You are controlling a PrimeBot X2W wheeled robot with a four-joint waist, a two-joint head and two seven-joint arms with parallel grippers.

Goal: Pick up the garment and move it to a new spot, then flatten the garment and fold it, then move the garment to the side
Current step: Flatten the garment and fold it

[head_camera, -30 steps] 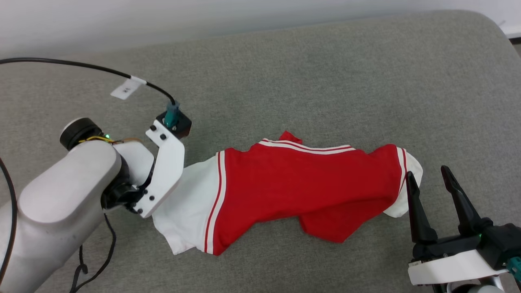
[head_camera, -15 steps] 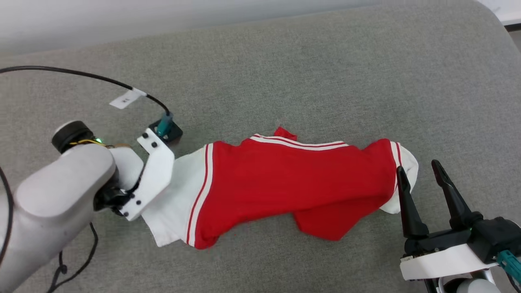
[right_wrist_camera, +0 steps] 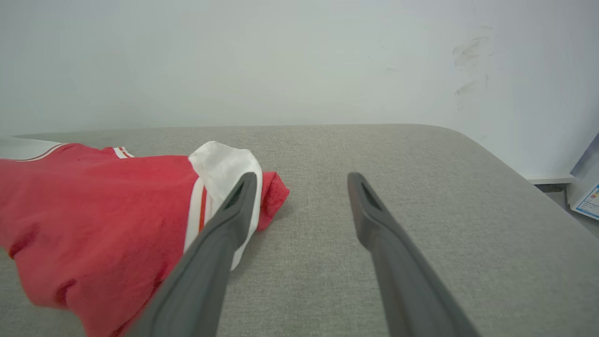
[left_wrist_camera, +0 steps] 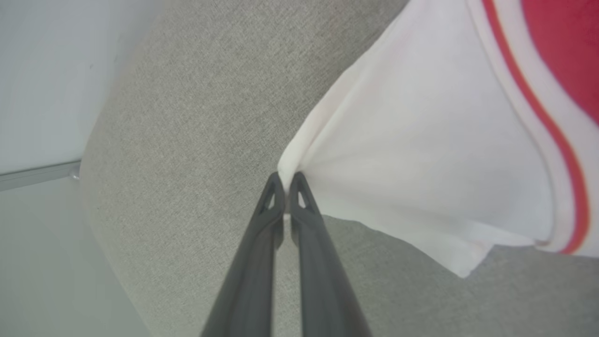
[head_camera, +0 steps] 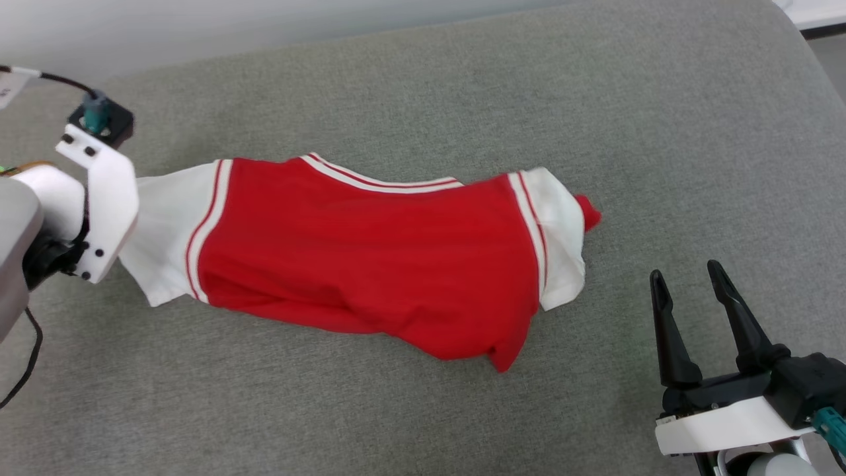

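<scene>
The garment (head_camera: 370, 258), a red jersey with white sleeves and red-and-white trim, lies stretched left to right across the grey cushion (head_camera: 462, 99). Its print is hidden. In the left wrist view my left gripper (left_wrist_camera: 286, 180) is shut on the edge of the garment's (left_wrist_camera: 421, 140) white sleeve; the head view hides its fingers behind the white wrist bracket (head_camera: 99, 205) at the far left. My right gripper (head_camera: 687, 277) stands open at the lower right, apart from the garment. In the right wrist view, the right gripper (right_wrist_camera: 302, 180) has bare cushion between its fingers, the garment (right_wrist_camera: 117, 206) to its left.
The cushion's rounded far right corner (head_camera: 786, 26) borders floor. A pale wall (right_wrist_camera: 281, 56) rises behind the cushion. A black cable (head_camera: 59, 79) runs to the left wrist camera. Bare cushion lies behind and in front of the garment.
My left gripper shut on the white sleeve and dragged the garment left and away, stretching it out. The right sleeve slid off from the right gripper's fingers. The camera shifted too.
</scene>
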